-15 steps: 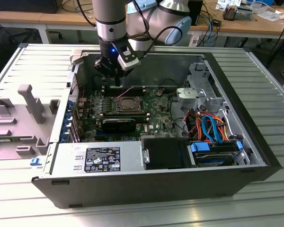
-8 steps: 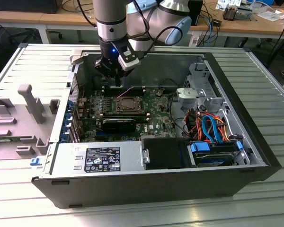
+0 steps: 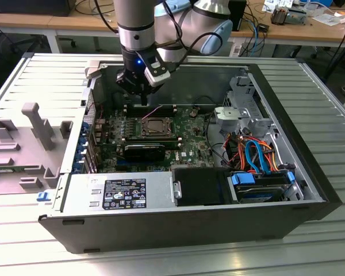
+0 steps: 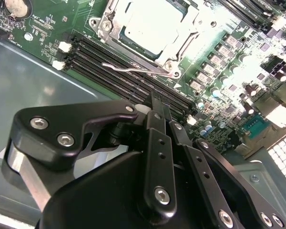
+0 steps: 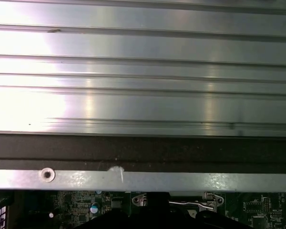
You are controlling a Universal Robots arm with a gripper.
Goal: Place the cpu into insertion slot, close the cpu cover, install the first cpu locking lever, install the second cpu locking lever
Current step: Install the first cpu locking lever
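Note:
The insertion slot (image 3: 155,127) sits mid-board inside the open computer case. In the second wrist view the cpu (image 4: 145,24) lies in the slot, its pale metal top showing through the window of the cpu cover (image 4: 181,38), which lies flat over it. A thin silver locking lever (image 4: 133,70) slants out from the socket's corner over the memory slots; it is not latched. My gripper (image 3: 144,101) hangs just behind the socket in the exterior view, above the board. Its black fingertips (image 4: 156,101) are shut together over the memory slots, holding nothing.
Long black memory slots (image 4: 133,78) run between gripper and socket. A black card (image 3: 145,152) lies in front of the socket. The power supply (image 3: 121,192), drive bay with coloured cables (image 3: 256,155) and case walls (image 3: 276,109) surround the board. A grey fixture (image 3: 34,132) stands outside the case.

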